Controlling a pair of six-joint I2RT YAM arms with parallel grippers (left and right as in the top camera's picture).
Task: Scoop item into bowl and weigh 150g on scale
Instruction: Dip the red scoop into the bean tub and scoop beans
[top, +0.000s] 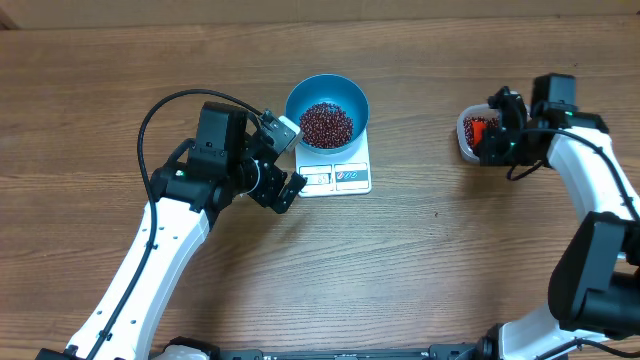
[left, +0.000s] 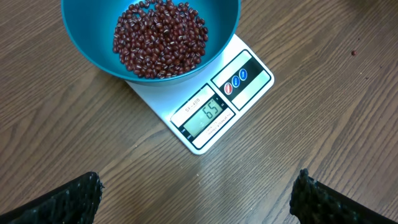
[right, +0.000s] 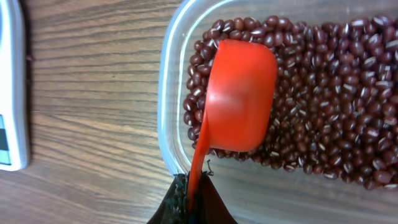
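Observation:
The blue bowl (top: 350, 92) stands on the white scale (top: 340, 178) and holds a heap of dark red beans (top: 327, 124). From the left wrist view the bowl (left: 87, 37), its beans (left: 160, 38) and the scale (left: 249, 84) fill the top, and the display reads 65. My left gripper (left: 196, 194) hangs open over bare wood just left of the scale, nothing between its fingers. To the right, my right gripper (right: 194, 193) is shut on the handle of a red scoop (right: 239, 93). The scoop's cup lies among the beans (right: 329, 81) in a clear tub (right: 171, 118).
The clear tub (top: 463, 140) stands at the right of the table, apart from the scale, with my right gripper (top: 492, 138) over it. The scale's edge (right: 11, 87) shows at the left of the right wrist view. One stray bean (left: 353, 53) lies on the wood.

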